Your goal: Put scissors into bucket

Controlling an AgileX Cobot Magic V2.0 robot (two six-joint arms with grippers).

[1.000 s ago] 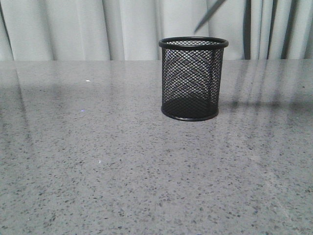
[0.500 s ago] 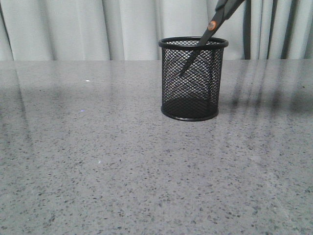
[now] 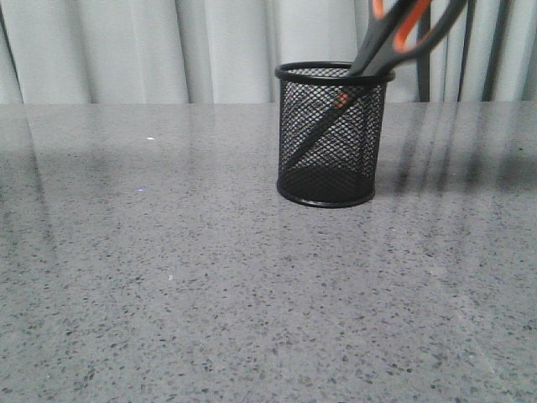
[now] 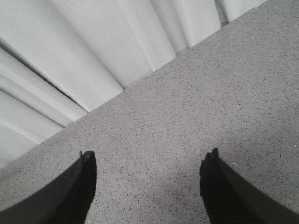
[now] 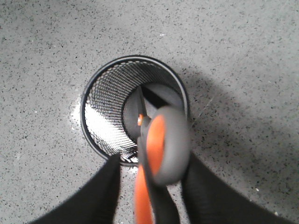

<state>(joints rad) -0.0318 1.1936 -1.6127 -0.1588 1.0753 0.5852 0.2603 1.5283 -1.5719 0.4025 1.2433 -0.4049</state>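
Right claw (image 5: 148, 186) fingers spread, flanking grey-and-orange-handled scissors (image 3: 369, 63); contact unclear; blades tilted inside black wire-mesh bucket (image 3: 332, 134) on grey speckled tabletop (image 3: 168, 277); left claw (image 4: 147, 186) wide apart, empty, only in wrist view.

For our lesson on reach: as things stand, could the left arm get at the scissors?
Probably not easily. The left gripper hangs open over bare table, with no cup in its view, while the scissors lean in the cup between the right gripper's fingers.
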